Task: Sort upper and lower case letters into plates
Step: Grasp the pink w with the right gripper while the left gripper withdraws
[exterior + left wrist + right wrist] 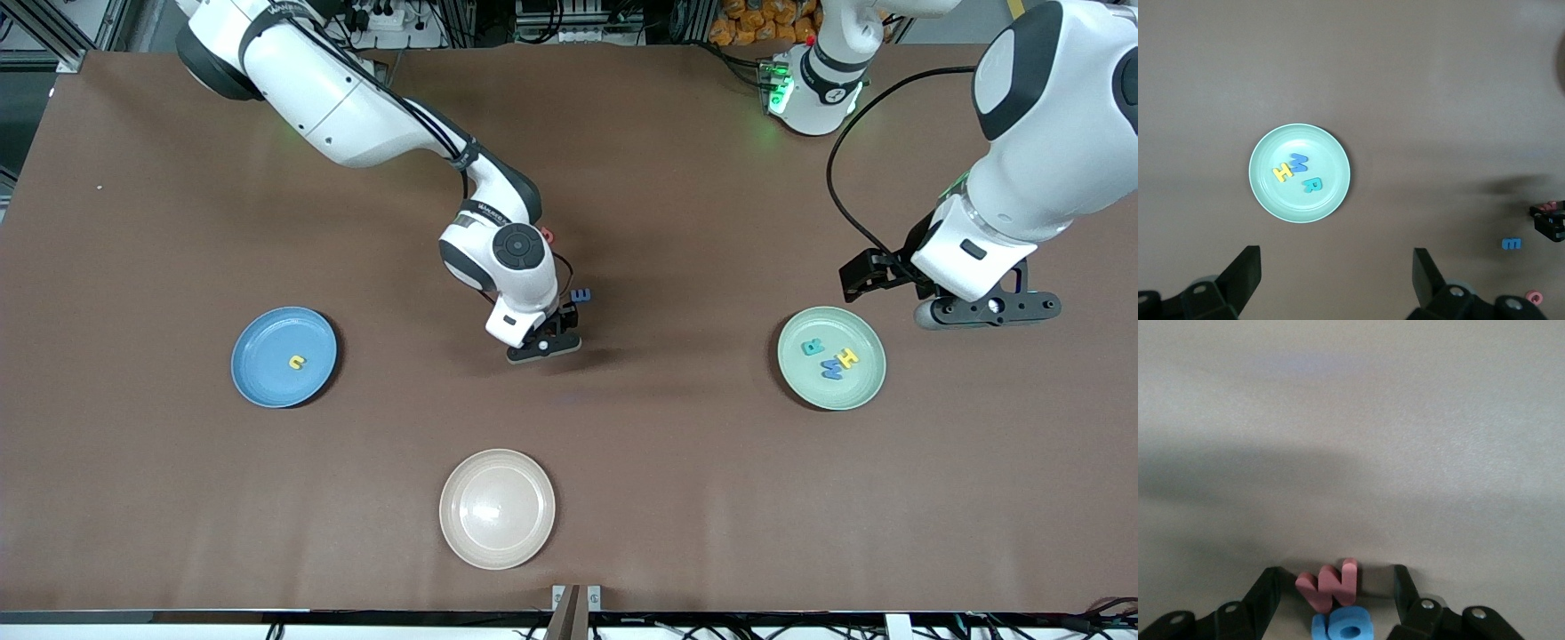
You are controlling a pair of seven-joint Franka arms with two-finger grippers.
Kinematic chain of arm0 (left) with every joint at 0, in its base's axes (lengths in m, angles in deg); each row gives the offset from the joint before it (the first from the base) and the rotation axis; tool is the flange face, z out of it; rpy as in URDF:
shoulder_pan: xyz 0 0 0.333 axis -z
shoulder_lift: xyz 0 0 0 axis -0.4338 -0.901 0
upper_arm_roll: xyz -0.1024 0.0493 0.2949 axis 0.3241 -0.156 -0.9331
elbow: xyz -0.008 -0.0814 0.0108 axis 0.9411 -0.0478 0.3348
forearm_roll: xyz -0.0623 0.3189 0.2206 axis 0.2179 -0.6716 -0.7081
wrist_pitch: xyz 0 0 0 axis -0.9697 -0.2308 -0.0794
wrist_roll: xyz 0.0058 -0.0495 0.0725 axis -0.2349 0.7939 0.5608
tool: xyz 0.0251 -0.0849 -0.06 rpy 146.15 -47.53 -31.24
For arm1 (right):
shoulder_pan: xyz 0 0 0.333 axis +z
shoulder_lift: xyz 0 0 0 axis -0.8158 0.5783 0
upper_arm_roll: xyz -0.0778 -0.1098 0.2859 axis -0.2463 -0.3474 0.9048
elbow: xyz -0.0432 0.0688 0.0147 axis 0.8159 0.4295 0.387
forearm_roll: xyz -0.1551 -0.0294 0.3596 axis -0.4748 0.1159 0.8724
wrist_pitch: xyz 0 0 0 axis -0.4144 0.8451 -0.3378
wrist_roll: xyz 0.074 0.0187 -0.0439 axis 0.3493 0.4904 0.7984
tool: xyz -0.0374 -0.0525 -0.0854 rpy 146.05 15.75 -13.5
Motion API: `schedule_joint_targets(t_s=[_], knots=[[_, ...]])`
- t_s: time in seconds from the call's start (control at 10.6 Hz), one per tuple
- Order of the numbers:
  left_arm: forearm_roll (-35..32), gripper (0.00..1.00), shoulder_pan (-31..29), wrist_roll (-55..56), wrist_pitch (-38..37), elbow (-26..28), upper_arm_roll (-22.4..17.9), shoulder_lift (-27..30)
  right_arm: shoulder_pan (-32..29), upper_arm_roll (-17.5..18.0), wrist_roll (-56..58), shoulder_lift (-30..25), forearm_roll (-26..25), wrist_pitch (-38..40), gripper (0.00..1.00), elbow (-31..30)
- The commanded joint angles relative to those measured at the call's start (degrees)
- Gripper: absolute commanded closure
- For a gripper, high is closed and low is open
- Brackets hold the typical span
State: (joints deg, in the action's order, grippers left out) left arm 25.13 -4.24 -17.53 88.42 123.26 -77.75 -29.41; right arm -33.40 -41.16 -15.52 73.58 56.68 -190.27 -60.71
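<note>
My right gripper [544, 342] is down at the middle of the table, open, its fingers [1268, 590] either side of a red letter [1329, 587] with gaps on both sides. A blue letter [1350, 627] lies against the red one. A blue m [582, 294] and a red letter [548, 236] lie farther from the front camera. The sky blue plate [258, 373] holds a yellow letter [296, 362]. The mint plate [845, 391] holds a teal R [812, 348], a blue M [833, 367] and a yellow H [849, 357]. My left gripper [987, 307] waits open beside the mint plate.
A cream plate [497, 542] sits nearer to the front camera than the right gripper, with nothing in it. The brown table [676, 462] stretches bare between the plates. The left arm's cable [836, 178] loops above the table toward its base.
</note>
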Motion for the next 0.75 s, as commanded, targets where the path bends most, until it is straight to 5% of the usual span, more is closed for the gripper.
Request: schedule_joint_targets(t_s=[0.0, 0.28, 0.47, 0.66], knots=[[-1.7, 0.0, 0.1, 1.3, -1.0, 0.0, 0.2, 0.9, -0.4, 1.2, -1.6, 1.1, -0.4, 1.1, 0.23, 0.6], [-1.7, 0.0, 0.0, 1.2, -1.2, 0.0, 0.2, 1.0, -0.5, 1.2, -1.4, 1.1, -0.5, 1.0, 0.33, 0.6], [-1.7, 0.0, 0.1, 1.4, -1.3, 0.0, 0.2, 1.0, -0.7, 1.2, -1.0, 1.1, -0.5, 1.1, 0.64, 0.6], [-1.7, 0.0, 0.0, 1.4, -1.3, 0.0, 0.2, 1.0, -0.6, 1.2, -1.4, 1.1, -0.5, 1.1, 0.84, 0.6]])
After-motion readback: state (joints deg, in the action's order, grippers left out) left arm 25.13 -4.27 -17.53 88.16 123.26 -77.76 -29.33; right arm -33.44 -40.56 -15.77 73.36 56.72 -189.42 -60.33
